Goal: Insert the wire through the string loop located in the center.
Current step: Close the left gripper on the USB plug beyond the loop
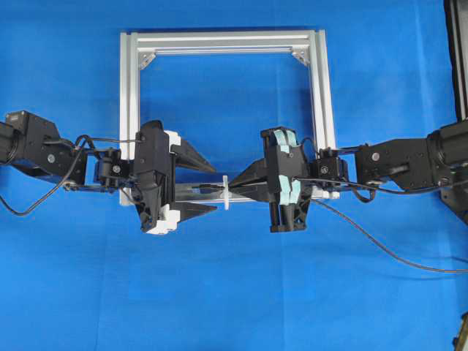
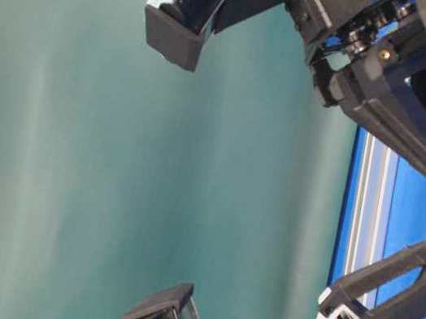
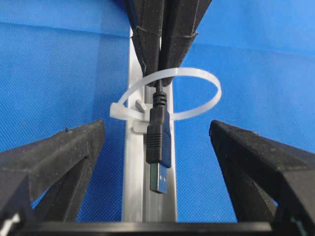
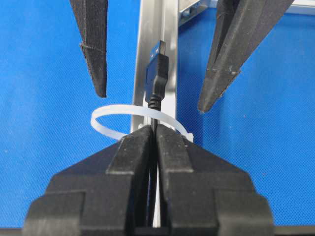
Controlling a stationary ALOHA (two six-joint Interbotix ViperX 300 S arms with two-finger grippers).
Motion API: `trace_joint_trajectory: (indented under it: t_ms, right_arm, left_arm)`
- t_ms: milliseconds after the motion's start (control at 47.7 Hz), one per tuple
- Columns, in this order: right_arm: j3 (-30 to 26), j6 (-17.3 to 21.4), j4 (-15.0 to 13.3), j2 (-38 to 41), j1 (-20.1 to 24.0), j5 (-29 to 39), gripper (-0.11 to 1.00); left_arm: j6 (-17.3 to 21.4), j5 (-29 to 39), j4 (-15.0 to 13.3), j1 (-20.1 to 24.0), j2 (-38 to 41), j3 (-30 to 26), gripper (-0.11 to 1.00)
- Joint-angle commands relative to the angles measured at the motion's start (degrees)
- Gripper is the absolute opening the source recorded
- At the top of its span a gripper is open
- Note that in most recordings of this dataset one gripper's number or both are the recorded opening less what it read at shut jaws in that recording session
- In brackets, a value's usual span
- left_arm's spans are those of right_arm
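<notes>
**A:** Where's the wire [image 3: 158, 129] right now?

**B:** Its plug end has gone through the string loop [image 3: 197, 93]. In the left wrist view the cable drops from 12 o'clock, passes inside the white ring, and the dark plug with its metal tip hangs toward 6 o'clock, over the aluminium frame [image 3: 135, 162] rail.

**A:** Who has it?

**B:** The right gripper [image 4: 153, 140]. Its jaws are pinched tight on the cable just behind the loop; in the right wrist view the two black fingers meet with the cable squeezed between them, and the plug points up toward 12 o'clock beyond the ring.

**A:** And the left gripper [image 3: 157, 147]?

**B:** Spread wide, holding nothing. Its fingers [image 3: 59, 157] stand apart at 8 and 4 o'clock of the plug, one on each side, not touching it.

**A:** From overhead?

**B:** The loop [image 1: 226, 191] sits on the frame's [image 1: 223, 40] lower rail, near the picture's centre. The left gripper [image 1: 210, 185] comes in from 9 o'clock, the right gripper [image 1: 232, 186] from 3 o'clock, and the rest of the wire [image 1: 380, 245] trails off toward 4 o'clock across the blue table cover [image 1: 234, 307]
</notes>
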Motion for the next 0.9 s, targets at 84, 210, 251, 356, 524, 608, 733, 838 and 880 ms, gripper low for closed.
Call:
trace_joint_trajectory:
  t_ms: [84, 210, 251, 356, 524, 608, 733, 838, 880]
  right_arm:
    - [-0.5, -0.1, 0.0, -0.7, -0.1, -0.4, -0.02]
    - [-0.5, -0.1, -0.1, -0.7, 0.0, -0.4, -0.02]
    - [-0.5, -0.1, 0.0, -0.7, -0.1, -0.4, -0.02]
    - [-0.5, -0.2, -0.1, -0.8, -0.1, -0.4, -0.02]
    - [-0.4, -0.6, -0.1, -0.8, -0.1, -0.4, -0.02]
    - [-0.4, -1.1, -0.1, -0.7, 0.0, -0.3, -0.02]
    - [-0.4, -1.5, -0.4, -0.7, -0.1, -0.3, -0.02]
    - [-0.4, -1.4, -0.6, -0.8, -0.1, -0.3, -0.02]
    - [-0.4, -1.4, -0.6, -0.8, 0.0, -0.3, -0.02]
  left_arm:
    - [0.6, -0.4, 0.2, -0.2, -1.1, -0.9, 0.83]
    - [0.8, -0.4, 0.2, 0.3, -1.4, 0.1, 0.47]
    - [0.8, -0.3, 0.2, 0.5, -1.5, 0.3, 0.34]
    - [0.8, -0.4, 0.2, 0.8, -1.5, 0.3, 0.08]
    - [0.8, -0.4, 0.2, 1.1, -1.4, 0.1, 0.08]
    - [0.8, -0.3, 0.2, 1.1, -1.4, 0.1, 0.07]
    - [0.8, -0.3, 0.2, 1.2, -1.4, 0.0, 0.07]
    - [0.8, -0.4, 0.2, 1.2, -1.4, 0.1, 0.08]
    - [0.8, -0.4, 0.2, 1.2, -1.4, 0.0, 0.07]
